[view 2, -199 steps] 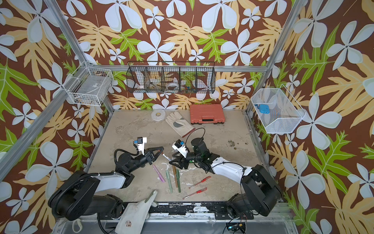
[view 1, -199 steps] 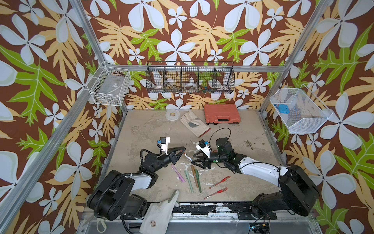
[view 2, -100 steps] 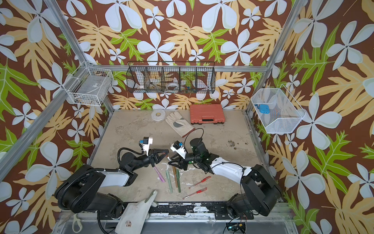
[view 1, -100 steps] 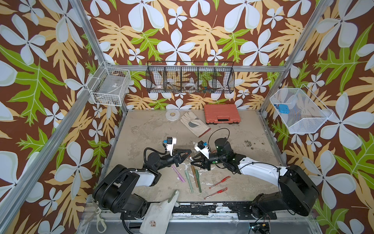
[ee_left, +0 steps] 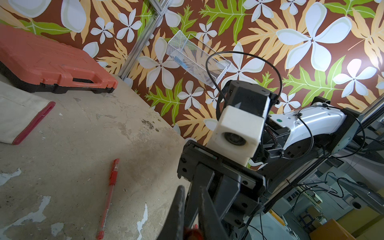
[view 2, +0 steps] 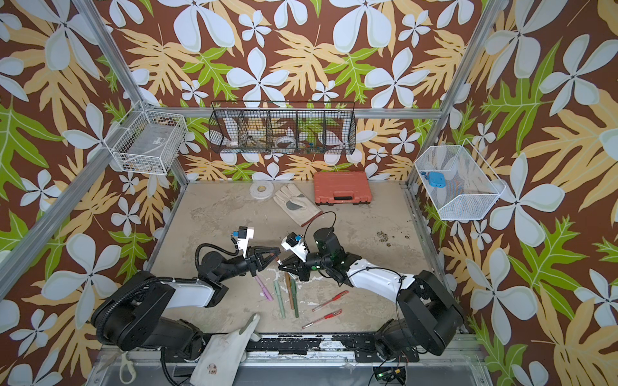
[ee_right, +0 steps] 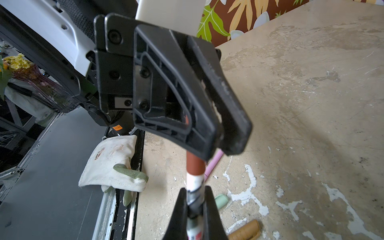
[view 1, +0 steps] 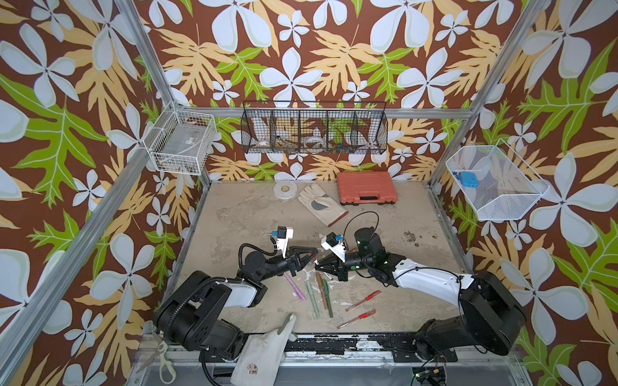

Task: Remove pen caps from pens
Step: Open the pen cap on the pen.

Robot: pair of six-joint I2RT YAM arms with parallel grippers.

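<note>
Over the last second the left arm has reached further toward the middle. The right pincer [view 1: 319, 264], which stood half open, has closed. It now meets the left pincer [view 1: 309, 256] tip to tip above the worn table [view 1: 240, 214].

Beyond the pincers, against the back wall on the right pincer's side, lies the orange tool case [view 1: 366, 187]. A pale work glove [view 1: 321, 207] lies between that case and the pincers. Behind the pincers, toward the robot's base, a soiled white glove [view 1: 264, 347] hangs over the front edge of the table. White-handled scissors [view 1: 164, 362] rest on the frame further to the left, by the left arm's base. A roll of tape [view 1: 285, 191] sits just left of the work glove, well beyond the left pincer.

Four matte pens lie side by side on the table just behind the pincer tips. The pink pen [view 1: 295, 286] is on the left pincer's side, followed by the pale green pen [view 1: 312, 299] and the brown pen [view 1: 323, 290]. The dark green pen [view 1: 327, 297] lies below the right pincer. Two red gel pens [view 1: 363, 296] lie apart from these, further right and nearer the front edge, beside the right forearm.

Both pincers are closed tight. In the right wrist view the right one grips the barrel of the white marker [ee_right: 194, 182], which is held in the air between the two. The left one is clamped on its dark red cap [ee_right: 194, 164], which is still seated on the marker.
</note>
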